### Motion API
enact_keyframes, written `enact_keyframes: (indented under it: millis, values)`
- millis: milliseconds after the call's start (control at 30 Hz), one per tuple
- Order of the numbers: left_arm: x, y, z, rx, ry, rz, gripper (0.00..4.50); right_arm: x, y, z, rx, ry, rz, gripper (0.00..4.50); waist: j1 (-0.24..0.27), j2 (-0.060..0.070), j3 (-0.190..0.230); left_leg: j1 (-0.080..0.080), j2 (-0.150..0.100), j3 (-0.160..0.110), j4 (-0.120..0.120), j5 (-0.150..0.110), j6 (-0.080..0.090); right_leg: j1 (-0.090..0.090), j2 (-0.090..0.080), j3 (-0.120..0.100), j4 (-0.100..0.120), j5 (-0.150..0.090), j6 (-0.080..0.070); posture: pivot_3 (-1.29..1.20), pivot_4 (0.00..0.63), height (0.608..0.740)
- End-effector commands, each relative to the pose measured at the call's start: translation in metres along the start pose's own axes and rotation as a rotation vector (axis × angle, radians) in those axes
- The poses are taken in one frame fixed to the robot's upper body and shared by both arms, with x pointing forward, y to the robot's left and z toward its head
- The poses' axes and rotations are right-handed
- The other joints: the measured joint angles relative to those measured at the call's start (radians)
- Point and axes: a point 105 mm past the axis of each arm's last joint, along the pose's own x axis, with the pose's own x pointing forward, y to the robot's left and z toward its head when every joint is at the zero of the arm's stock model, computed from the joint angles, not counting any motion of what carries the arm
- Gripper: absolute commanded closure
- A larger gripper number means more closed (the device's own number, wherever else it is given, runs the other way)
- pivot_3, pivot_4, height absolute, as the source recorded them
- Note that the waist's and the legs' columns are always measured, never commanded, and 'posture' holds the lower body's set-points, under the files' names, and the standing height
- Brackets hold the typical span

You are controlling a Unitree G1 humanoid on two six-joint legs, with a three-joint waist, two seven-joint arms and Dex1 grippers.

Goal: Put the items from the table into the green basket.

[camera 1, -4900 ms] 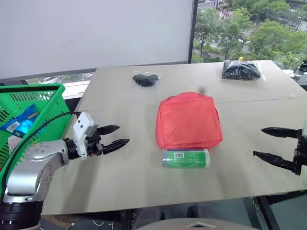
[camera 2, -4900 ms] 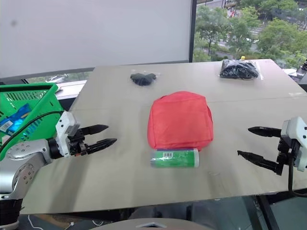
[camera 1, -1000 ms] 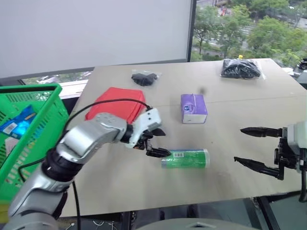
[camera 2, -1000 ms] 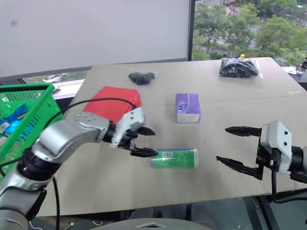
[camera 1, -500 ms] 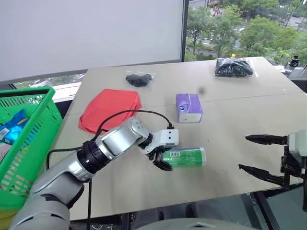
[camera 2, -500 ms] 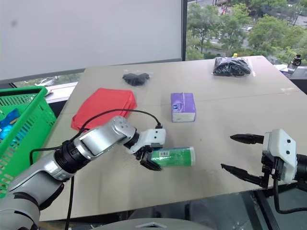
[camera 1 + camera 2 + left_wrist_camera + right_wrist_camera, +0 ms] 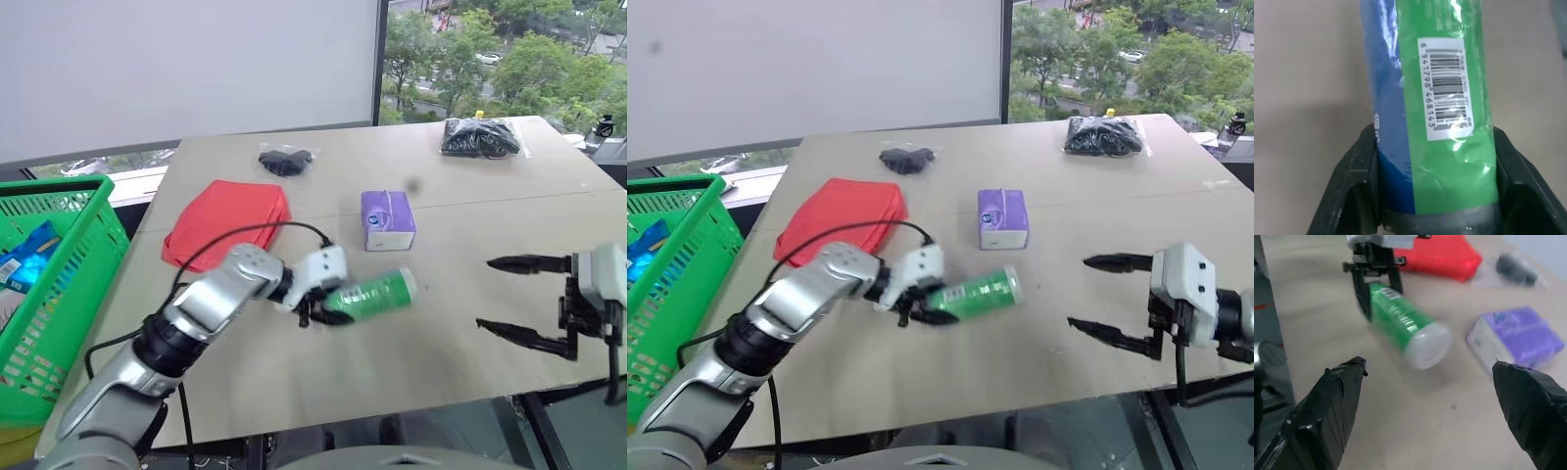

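the left gripper (image 7: 315, 311) reached in from the left, angled down over the table (image 7: 460, 235), its black fingers clamped on one end of the green can (image 7: 370, 295), which tilted upward just in front of the purple box (image 7: 388, 219). the right gripper (image 7: 516, 298) hovered spread wide, holding nothing, at the table's right edge.

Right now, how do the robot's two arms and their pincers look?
The left arm is silver-grey metal with black joint rings, and a thin black cable loops over it. Each wrist carries a white block. The left pincer and right pincer each have two slim black pointed fingers.
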Motion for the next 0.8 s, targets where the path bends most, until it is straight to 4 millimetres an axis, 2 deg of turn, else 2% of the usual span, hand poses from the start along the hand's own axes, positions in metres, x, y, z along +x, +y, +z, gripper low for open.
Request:
enact_keyframes:
  millis: [33,167,233,367,500,567,633,800]
  values:
    - [-0.046,0.041,0.026,-0.061,-0.19,0.363,2.59,0.012,-0.01,0.015,-0.081,-0.09,-0.016,0.0,0.011,0.0,0.0,0.0,0.0,0.0,0.0,0.0,0.0,0.0,0.0,0.0,0.0,0.0,0.0,0.08,0.0,0.74]
    - [-0.098,0.073,0.03,-0.197,-0.347,0.74,2.59,0.035,-0.021,0.046,-0.113,-0.282,0.004,0.0,0.02,-0.001,0.0,0.0,0.0,-0.003,0.001,0.001,-0.001,-0.003,-0.003,-0.002,0.002,0.001,-0.001,0.15,0.0,0.74]
    - [-0.13,0.091,0.029,-0.226,-0.378,0.968,2.59,0.048,-0.027,0.064,-0.117,-0.377,0.034,0.0,0.032,-0.002,0.001,-0.002,-0.001,-0.005,0.002,0.004,-0.008,-0.008,-0.005,-0.004,0.005,0.001,-0.002,0.18,0.0,0.74]
    - [-0.196,0.118,0.026,-0.263,-0.386,1.39,2.59,0.063,-0.031,0.075,-0.111,-0.444,0.109,0.0,0.079,-0.007,0.002,-0.003,-0.004,-0.009,0.001,0.005,-0.01,-0.01,-0.007,-0.007,0.008,0.001,-0.003,0.23,0.0,0.74]
    - [-0.261,0.115,0.021,-0.346,-0.441,1.705,2.59,0.071,-0.035,0.078,-0.117,-0.452,0.147,0.0,0.13,-0.012,-0.002,-0.006,-0.006,-0.011,-0.002,0.005,-0.01,-0.013,-0.011,-0.009,0.006,0.001,-0.003,0.27,0.0,0.74]
    - [-0.286,0.112,0.008,-0.445,-0.462,1.818,2.59,0.073,-0.037,0.078,-0.116,-0.455,0.154,0.0,0.149,-0.016,-0.004,-0.018,-0.009,-0.012,0.0,0.006,-0.011,-0.026,-0.015,-0.011,0.008,0.002,-0.002,0.28,0.0,0.74]
    - [-0.299,0.111,-0.005,-0.533,-0.47,1.87,2.59,0.074,-0.038,0.078,-0.116,-0.46,0.16,0.0,0.166,-0.018,-0.006,-0.021,-0.01,-0.013,0.001,0.006,-0.011,-0.029,-0.015,-0.013,0.01,0.002,-0.003,0.28,0.0,0.74]
    - [-0.31,0.119,-0.045,-0.785,-0.482,1.896,2.59,0.078,-0.036,0.088,-0.123,-0.495,0.181,0.0,0.203,-0.019,-0.006,-0.023,-0.011,-0.017,0.001,0.006,-0.012,-0.029,-0.016,-0.017,0.008,0.002,-0.003,0.27,0.0,0.74]
